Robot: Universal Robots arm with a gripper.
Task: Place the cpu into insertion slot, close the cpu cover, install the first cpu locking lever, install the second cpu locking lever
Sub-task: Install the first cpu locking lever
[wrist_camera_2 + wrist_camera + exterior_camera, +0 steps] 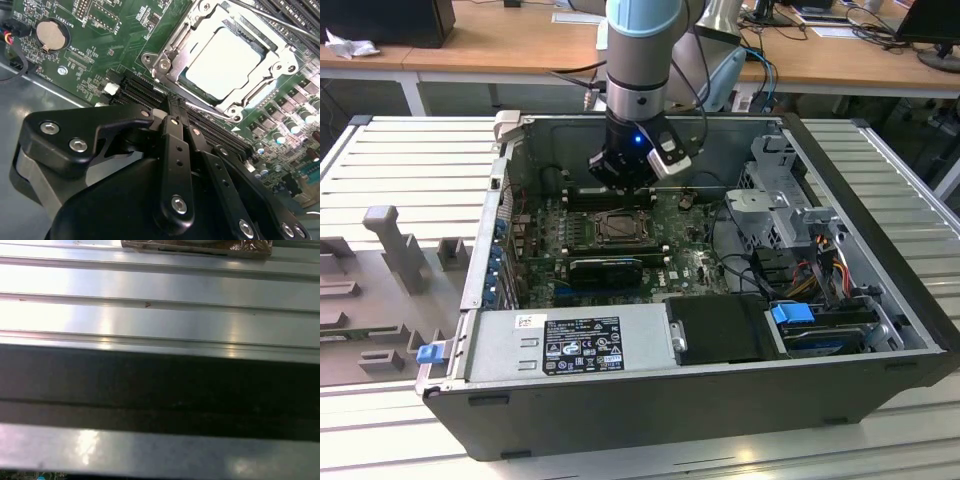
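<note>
With cpu seated in the insertion slot, cpu cover lies closed.
Gripper, fingers pressed together and empty, sits at the socket's 7 o'clock, in the second wrist view.

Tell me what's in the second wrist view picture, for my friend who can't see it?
The silvery cpu sits in its socket with the metal cpu cover closed around it, on a green motherboard. The robot's black end effector hangs close in front, its fingers together and holding nothing. A round coin battery sits off to one side.
</note>
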